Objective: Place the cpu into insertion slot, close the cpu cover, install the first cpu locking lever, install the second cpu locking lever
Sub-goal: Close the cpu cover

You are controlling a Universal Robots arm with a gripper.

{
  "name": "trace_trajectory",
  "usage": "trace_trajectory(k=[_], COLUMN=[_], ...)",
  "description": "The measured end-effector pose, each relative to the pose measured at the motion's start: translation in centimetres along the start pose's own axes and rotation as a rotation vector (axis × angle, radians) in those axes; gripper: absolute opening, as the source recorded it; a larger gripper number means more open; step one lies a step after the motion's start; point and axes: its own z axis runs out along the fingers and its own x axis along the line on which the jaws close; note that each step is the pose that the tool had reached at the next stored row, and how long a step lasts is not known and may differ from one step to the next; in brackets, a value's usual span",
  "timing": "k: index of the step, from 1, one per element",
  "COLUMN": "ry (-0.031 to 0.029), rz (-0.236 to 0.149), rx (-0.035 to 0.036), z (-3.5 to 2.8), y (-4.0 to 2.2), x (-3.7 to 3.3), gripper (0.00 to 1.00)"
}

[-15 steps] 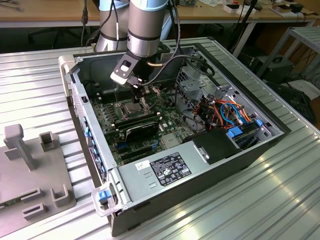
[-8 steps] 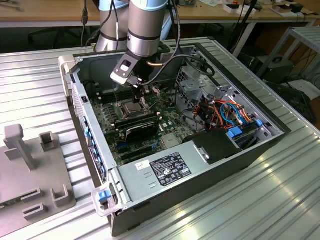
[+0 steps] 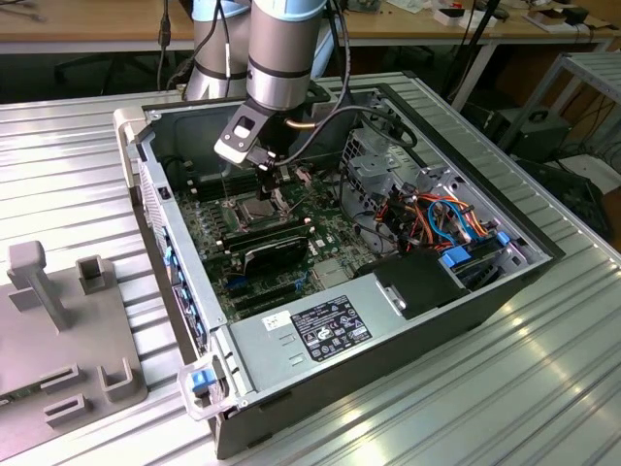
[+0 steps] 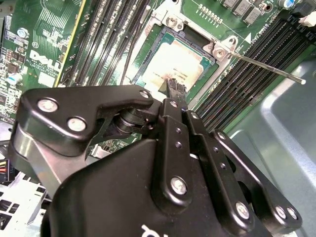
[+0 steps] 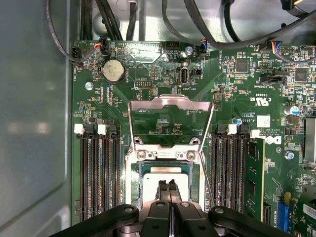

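Observation:
The cpu [image 5: 165,177] lies flat in the insertion slot [image 5: 139,178], its silvery-tan face up; it is also seen in the second wrist view [image 4: 173,61]. The cpu cover [image 5: 170,104] stands raised on its hinge, and the board shows through its window. A thin locking lever [image 4: 266,67] sticks up free beside the slot [image 3: 254,210]. My gripper [image 5: 167,187] hangs just above the cpu's near edge with its black fingertips [image 4: 176,88] pressed together and nothing between them. In the exterior view the gripper [image 3: 270,190] reaches down into the open computer case.
Long black memory slots [image 5: 98,173] flank the socket on both sides. A black block [image 3: 330,330], bundled cables [image 3: 441,218] and a drive cage [image 3: 374,170] fill the case at the exterior view's right. A grey fixture [image 3: 58,320] sits on the ribbed table at the left.

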Motion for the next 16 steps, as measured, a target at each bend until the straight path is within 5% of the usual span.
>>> trace_trajectory(k=[3, 5, 16], ry=[-0.0001, -0.0003, -0.0002], rz=[0.000, 0.000, 0.000], rx=[0.0000, 0.0001, -0.0001], z=[-0.76, -2.33, -2.50], y=[0.02, 0.06, 0.06], x=[0.00, -0.02, -0.02], gripper=[0.11, 0.11, 0.11])
